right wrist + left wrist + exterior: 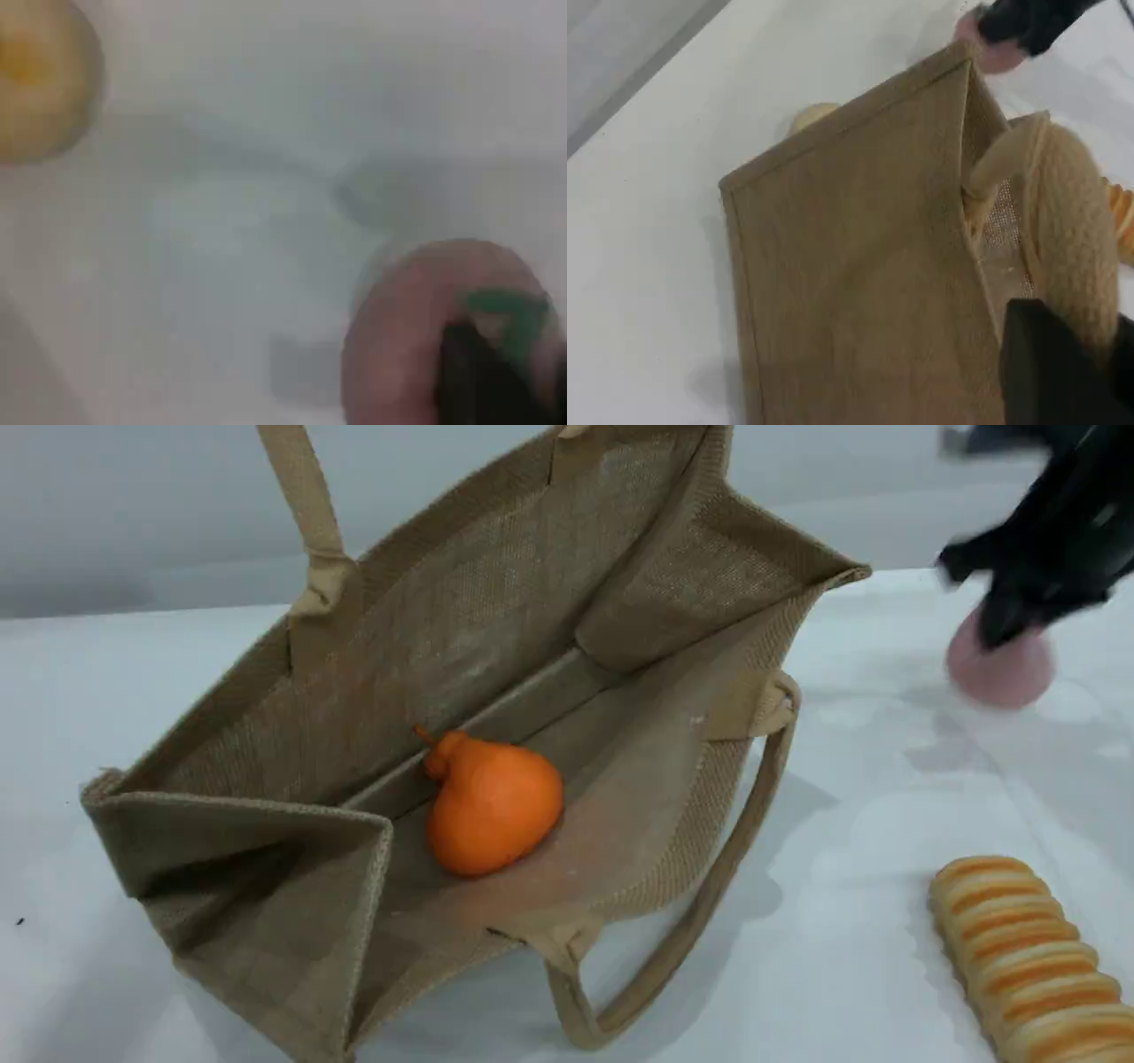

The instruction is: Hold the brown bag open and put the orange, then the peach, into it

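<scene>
The brown bag (496, 602) stands open on the table, its mouth tipped toward the camera. The orange (493, 804) lies on the bag's floor. One beige handle (306, 505) runs up out of the scene view. In the left wrist view that handle (1072, 221) lies against my left gripper (1063, 354), which is shut on it beside the bag's wall (850, 266). At the far right the pink peach (1005, 673) hangs above the table with my blurred right gripper (1010, 624) shut on its top. The right wrist view shows the peach (416, 336) under a dark fingertip (483, 381).
A long orange-and-cream ribbed loaf (1028, 957) lies at the front right of the white table. A pale yellow disc (35, 80) sits on the table away from the peach, also showing behind the bag (811, 115). The bag's other handle (673, 948) droops onto the table.
</scene>
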You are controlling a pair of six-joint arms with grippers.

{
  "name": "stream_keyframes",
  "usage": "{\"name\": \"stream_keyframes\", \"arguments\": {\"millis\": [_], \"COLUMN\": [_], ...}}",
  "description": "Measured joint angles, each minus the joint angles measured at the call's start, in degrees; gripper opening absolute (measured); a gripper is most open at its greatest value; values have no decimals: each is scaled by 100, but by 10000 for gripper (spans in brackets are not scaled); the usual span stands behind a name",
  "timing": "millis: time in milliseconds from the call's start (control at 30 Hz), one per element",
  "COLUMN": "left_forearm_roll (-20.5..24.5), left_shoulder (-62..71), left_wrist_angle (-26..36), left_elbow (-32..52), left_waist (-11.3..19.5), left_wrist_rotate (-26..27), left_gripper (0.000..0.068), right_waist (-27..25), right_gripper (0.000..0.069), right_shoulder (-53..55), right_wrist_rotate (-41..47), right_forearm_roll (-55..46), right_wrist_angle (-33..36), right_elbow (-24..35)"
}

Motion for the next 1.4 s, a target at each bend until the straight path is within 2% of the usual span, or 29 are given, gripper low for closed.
{"name": "stream_keyframes", "arguments": {"millis": [167, 367, 500, 667, 900, 1000, 1267, 1400], "left_forearm_roll": [12, 12, 12, 12, 12, 12, 12, 12], "left_shoulder": [0, 0, 0, 0, 0, 0, 0, 0], "left_wrist_angle": [0, 0, 0, 0, 0, 0, 0, 0], "left_elbow": [0, 0, 0, 0, 0, 0, 0, 0], "left_waist": [0, 0, 0, 0, 0, 0, 0, 0], "left_wrist_rotate": [23, 28, 150, 145, 134, 140, 134, 128], "left_gripper": [86, 86, 86, 86, 86, 86, 86, 86], "right_waist": [-29, 40, 409, 1222, 2647, 3103, 3827, 3989], "right_gripper": [26, 26, 26, 26, 26, 26, 26, 26], "right_shoulder": [-900, -2198, -3097, -3843, -3481, -3149, -2180, -1670], "right_wrist_rotate": [5, -309, -635, -719, -713, -713, -713, -713], "right_forearm_roll": [200, 765, 1224, 1763, 2261, 2479, 2754, 2760], "right_wrist_angle": [749, 814, 793, 605, -430, -856, -1986, -2553], "right_elbow": [136, 935, 1608, 2113, 2113, 2106, 2083, 2017]}}
